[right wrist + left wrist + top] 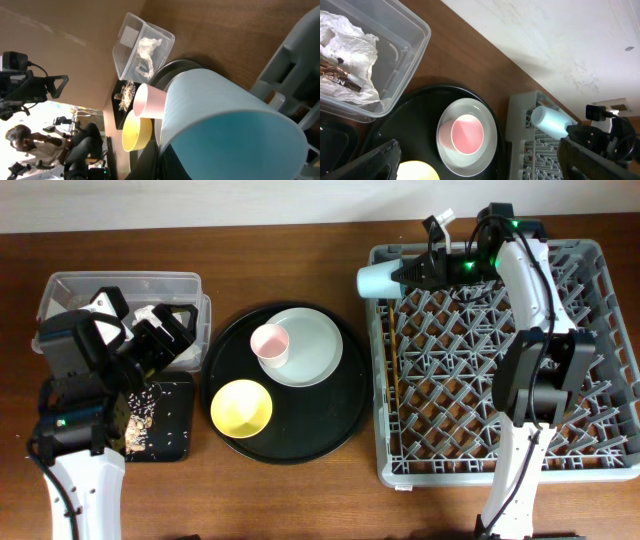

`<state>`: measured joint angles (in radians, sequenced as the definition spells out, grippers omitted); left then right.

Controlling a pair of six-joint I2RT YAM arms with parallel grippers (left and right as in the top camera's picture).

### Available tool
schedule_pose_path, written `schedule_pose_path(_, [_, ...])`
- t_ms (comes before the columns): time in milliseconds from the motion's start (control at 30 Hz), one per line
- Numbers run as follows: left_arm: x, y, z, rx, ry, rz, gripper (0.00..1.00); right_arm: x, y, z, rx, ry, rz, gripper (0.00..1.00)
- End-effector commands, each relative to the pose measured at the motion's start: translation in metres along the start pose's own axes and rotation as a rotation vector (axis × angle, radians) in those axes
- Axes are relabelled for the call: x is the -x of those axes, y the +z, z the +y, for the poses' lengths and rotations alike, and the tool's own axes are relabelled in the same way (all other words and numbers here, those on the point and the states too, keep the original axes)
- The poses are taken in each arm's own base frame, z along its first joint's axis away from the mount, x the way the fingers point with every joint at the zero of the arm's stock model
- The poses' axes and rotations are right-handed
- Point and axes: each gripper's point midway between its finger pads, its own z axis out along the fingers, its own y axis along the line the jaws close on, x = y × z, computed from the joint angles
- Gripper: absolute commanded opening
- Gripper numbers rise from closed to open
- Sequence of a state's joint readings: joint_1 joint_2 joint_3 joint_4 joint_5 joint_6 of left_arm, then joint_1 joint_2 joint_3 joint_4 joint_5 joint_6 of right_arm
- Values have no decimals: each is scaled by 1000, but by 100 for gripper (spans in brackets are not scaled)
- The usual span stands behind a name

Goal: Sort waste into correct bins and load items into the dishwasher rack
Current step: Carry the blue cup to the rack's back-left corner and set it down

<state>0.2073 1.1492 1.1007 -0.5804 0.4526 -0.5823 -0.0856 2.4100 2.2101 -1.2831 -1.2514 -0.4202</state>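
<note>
My right gripper (pixel 400 276) is shut on the light-blue cup (pixel 378 279), holding it on its side over the far left corner of the grey dishwasher rack (pixel 620 360); the cup fills the right wrist view (pixel 225 125). The pink cup (pixel 270 343) stands on the pale plate (pixel 312 346), and the yellow bowl (pixel 241 408) sits beside them. Chopsticks (pixel 398 355) lie in the rack. My left gripper (pixel 480 165) is open and empty above the clear box (pixel 120 285), which holds the white napkin (pixel 350 45) and foil wrapper (pixel 340 77). Food scraps (pixel 140 415) lie on the flat black tray (pixel 175 430).
The plate, pink cup and yellow bowl rest on a big round black tray (pixel 330 430) between the bins and the rack. The rack's pegs (pixel 470 380) stand in rows. A pale wall (pixel 560 40) runs behind the table's far edge.
</note>
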Motion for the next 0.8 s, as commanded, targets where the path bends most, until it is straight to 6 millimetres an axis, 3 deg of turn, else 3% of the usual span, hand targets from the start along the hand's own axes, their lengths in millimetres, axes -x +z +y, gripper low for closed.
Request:
schedule_pose_path(0, [6,-4,-3,-4,30,-22,99,-3,3,4,70,-22,-22,4])
schedule_pose_path(267, [6,-4,-3,-4,30,-21,99,-28,14,-25,63,25,-3,4])
schedule_pose_path(433, [6,-4,-3,-4,30,-21,99,-54,4,-51,-86,111,91,5])
schedule_pose_path(567, [6,-4,-3,-4,30,-21,99,-59,-11,-52,-90,176,83,6])
schedule_pose_path(767, [6,-4,-3,-4,30,-21,99,-58,-35,-44,-101,213,54,19])
